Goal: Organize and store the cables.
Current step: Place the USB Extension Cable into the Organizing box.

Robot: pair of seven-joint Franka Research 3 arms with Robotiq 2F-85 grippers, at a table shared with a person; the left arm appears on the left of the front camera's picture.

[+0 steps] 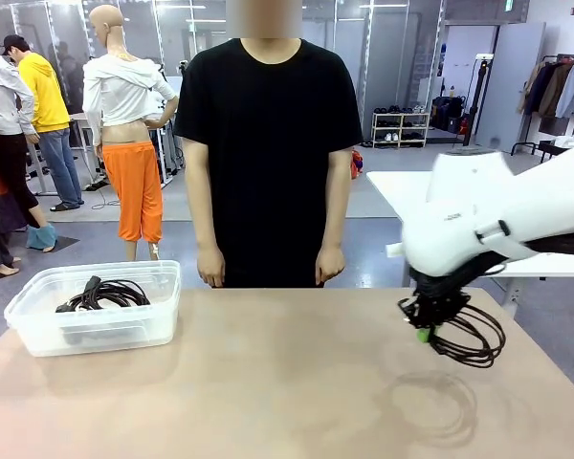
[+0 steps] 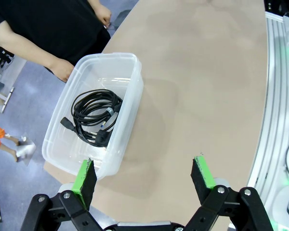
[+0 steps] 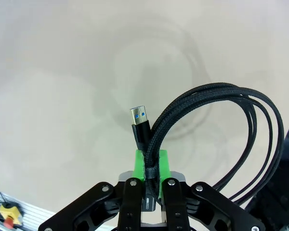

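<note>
- Table (image 1: pixel 297 382) of pale tan under open lab floor — clear bin (image 1: pixel 38 325) at its left holds one coiled cable (image 2: pixel 94 113).
- Right gripper (image 3: pixel 151 166) clamps a braided cable (image 3: pixel 221 125) above the table; left gripper (image 2: pixel 144 175) spread wide.

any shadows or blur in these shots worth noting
Front view: the held cable hangs above the table and casts a soft ring-shaped shadow below it; the right arm looks slightly smeared. Right wrist view: the same faint loop shadow shows on the table, and the USB plug is sharp. Left wrist view: edges bend, wide-angle.
</note>
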